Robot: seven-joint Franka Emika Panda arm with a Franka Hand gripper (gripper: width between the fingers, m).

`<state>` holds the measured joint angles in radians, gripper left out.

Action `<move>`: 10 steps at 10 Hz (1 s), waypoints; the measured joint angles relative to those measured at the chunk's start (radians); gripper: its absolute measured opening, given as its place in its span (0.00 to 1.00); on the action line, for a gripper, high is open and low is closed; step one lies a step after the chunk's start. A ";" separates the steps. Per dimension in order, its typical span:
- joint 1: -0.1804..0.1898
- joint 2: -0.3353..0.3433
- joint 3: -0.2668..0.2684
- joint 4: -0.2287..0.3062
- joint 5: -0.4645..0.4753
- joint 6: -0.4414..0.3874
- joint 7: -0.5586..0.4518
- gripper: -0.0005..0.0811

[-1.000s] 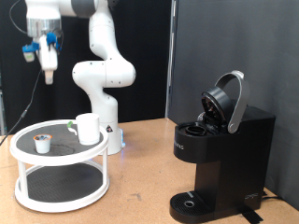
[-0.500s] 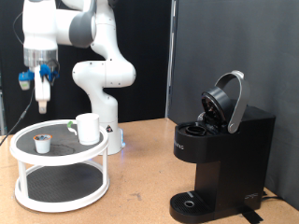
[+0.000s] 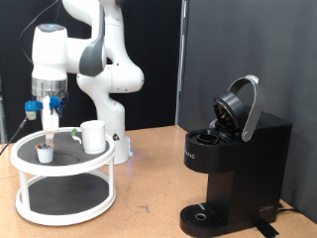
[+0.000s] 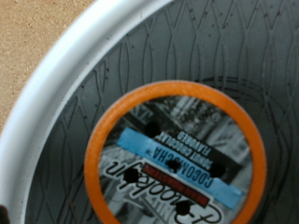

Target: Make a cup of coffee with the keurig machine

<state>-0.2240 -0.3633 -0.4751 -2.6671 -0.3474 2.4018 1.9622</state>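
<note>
Wooden tabletop; gripper (image 3: 50,129) over pod (image 3: 45,152), fingertips indistinct.

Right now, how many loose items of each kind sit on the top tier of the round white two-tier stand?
Plain white mug with side handle: 1
Small white coffee pod with orange-rimmed foil lid: 1
Total: 2
The gripper hangs just above the pod; the black coffee maker stands apart, lid open.
</note>
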 joint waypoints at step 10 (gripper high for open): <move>-0.026 0.042 -0.016 -0.067 -0.002 0.126 -0.012 0.91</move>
<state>-0.2505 -0.3210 -0.4906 -2.7346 -0.3493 2.5278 1.9497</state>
